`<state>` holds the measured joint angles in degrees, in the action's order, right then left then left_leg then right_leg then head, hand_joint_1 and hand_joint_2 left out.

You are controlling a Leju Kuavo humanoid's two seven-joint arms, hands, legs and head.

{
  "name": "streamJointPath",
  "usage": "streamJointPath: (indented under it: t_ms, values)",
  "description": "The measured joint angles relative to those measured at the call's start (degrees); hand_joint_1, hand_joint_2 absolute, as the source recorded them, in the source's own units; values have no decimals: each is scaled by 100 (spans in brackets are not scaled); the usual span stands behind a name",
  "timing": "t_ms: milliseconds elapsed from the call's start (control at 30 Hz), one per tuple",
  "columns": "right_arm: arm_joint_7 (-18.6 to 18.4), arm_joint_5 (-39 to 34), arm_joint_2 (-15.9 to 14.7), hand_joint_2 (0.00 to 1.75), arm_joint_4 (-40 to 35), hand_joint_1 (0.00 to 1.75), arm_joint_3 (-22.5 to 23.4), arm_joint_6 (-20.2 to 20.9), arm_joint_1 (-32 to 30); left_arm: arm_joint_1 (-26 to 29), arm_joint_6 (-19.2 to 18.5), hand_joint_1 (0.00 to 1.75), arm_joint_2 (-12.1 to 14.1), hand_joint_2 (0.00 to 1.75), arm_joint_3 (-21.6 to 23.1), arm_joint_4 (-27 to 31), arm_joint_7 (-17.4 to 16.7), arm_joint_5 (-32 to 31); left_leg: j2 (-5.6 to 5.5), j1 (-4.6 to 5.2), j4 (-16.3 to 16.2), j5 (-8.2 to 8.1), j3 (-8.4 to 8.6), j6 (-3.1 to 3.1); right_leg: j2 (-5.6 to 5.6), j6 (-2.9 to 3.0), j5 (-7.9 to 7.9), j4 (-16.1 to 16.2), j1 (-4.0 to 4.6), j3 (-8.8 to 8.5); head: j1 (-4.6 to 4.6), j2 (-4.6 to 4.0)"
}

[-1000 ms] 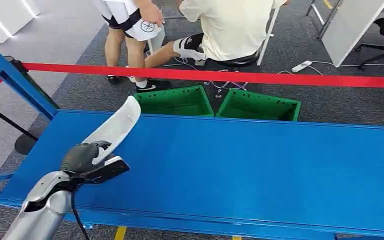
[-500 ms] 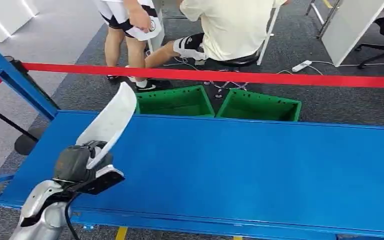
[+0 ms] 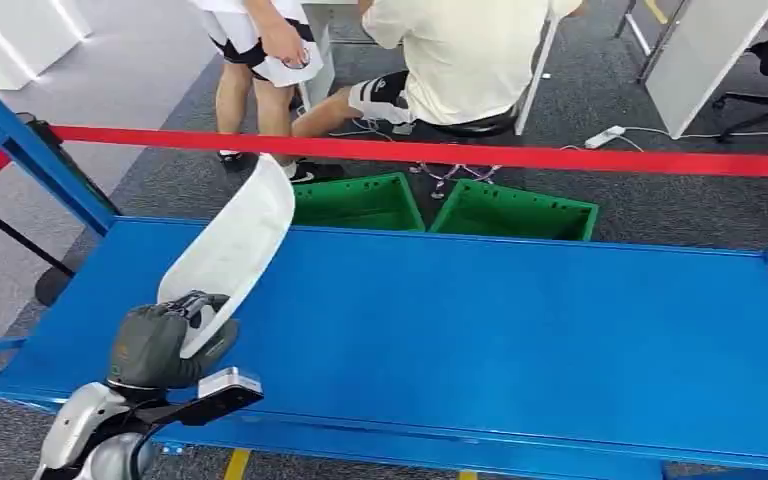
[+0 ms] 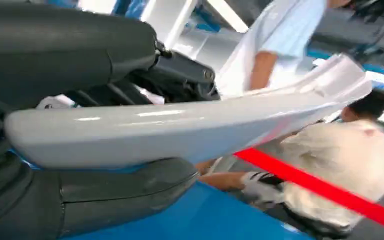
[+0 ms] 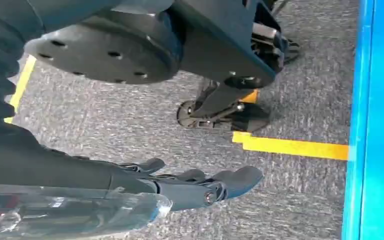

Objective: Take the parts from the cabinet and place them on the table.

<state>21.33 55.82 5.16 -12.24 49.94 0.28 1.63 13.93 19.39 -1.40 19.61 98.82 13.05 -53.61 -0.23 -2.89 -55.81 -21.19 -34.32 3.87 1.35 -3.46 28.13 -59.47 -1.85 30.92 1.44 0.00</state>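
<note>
A: Head view — left hand (image 3: 165, 342) grips the white curved part (image 3: 235, 248) by its lower end, above the near left of the blue table (image 3: 520, 330); the part slants up and away.

B: Right hand (image 5: 200, 186)?

A: Right wrist view: fingers loosely extended over grey carpet (image 5: 140, 125), holding nothing
</note>
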Motion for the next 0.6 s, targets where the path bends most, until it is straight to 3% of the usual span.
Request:
streamJointPath:
  t_ms: [33,67,100,167,200,233,267,300,367,400,433,500,567,600]
  values:
    - [0,-20,-2,175,0,0,13,51,0,17,9,175,0,175,9,15,0,2,0,-22,11,35,-11,51,0,81,-35,-18,14,63,4,0]
    - [6,-33,-13,175,0,0,42,94,9,27,31,175,2,175,24,19,8,9,8,-45,-31,-35,-49,70,-15,158,-85,-8,4,96,26,0]
    - [20,-33,-15,175,0,0,55,130,11,41,44,175,4,175,35,26,15,22,17,-29,-240,-323,-153,39,-18,209,-129,-7,22,148,46,0]
    - [70,-22,-20,175,0,0,85,184,9,53,107,175,2,175,70,31,35,46,16,37,-1094,-969,-458,-11,-32,278,-237,-9,56,278,81,0]
    - [87,-7,-20,175,0,0,90,206,8,61,140,175,11,175,81,31,42,70,16,66,-1566,-1209,-601,-32,-42,298,-287,-11,86,348,107,0]
    - [101,4,-20,175,0,0,94,232,5,75,174,175,18,175,85,31,50,90,16,93,-1868,-1321,-658,-63,-46,308,-332,-13,118,416,114,0]
    - [114,4,-20,175,0,0,96,239,1,94,194,175,22,175,87,31,61,107,16,120,-1887,-1290,-594,-98,-46,309,-377,-13,143,478,116,0]
    - [131,7,-22,175,0,0,99,256,1,112,218,175,24,175,92,31,80,133,16,150,-1694,-1167,-417,-149,-46,307,-423,-14,167,539,116,0]
    - [164,7,-28,175,0,0,116,276,5,124,249,175,22,175,103,33,103,149,15,216,-760,-835,256,-270,-38,284,-513,-14,188,634,116,0]
    - [177,4,-28,175,0,0,133,285,9,123,273,175,22,175,118,50,120,162,15,244,-282,-836,605,-317,-34,266,-559,-20,188,652,120,0]
    - [192,4,-31,175,0,0,138,289,6,118,291,175,22,175,135,65,140,188,22,269,-122,-846,675,-284,-39,235,-593,-27,226,687,118,0]
    - [205,2,-42,175,0,0,144,300,8,146,323,175,24,175,153,74,153,208,12,291,-118,-790,604,-300,-42,178,-693,20,200,674,125,2]
    - [205,0,-50,175,0,0,155,302,-14,164,328,175,35,175,170,76,155,223,30,265,-60,-661,550,-396,-41,99,-763,60,181,693,116,0]
    - [208,0,-52,175,0,0,166,302,-28,162,332,175,31,175,177,76,155,225,44,262,-61,-611,506,-428,-60,71,-558,-26,173,744,107,0]
